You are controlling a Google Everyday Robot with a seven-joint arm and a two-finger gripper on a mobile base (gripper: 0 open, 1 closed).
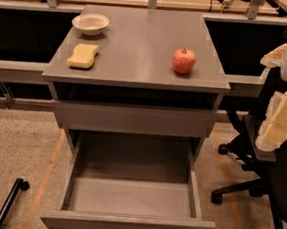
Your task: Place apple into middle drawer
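The apple (184, 61) is small, round and red-orange, and rests on the right part of the grey cabinet top (139, 46). The middle drawer (131, 198) is pulled out toward me below it, a wide shallow grey box with a bare floor and a plain front panel. My gripper (284, 116) hangs at the right edge of the view, pale and yellowish under a white wrist. It is well right of the apple, beyond the cabinet's side, and touches nothing of the task.
A yellow sponge (83, 56) and a white bowl (90, 23) sit on the left of the cabinet top. The upper drawer front (133, 118) is above the open drawer. A black office chair (242, 188) stands at the right. A black wheeled leg (11, 198) is at lower left.
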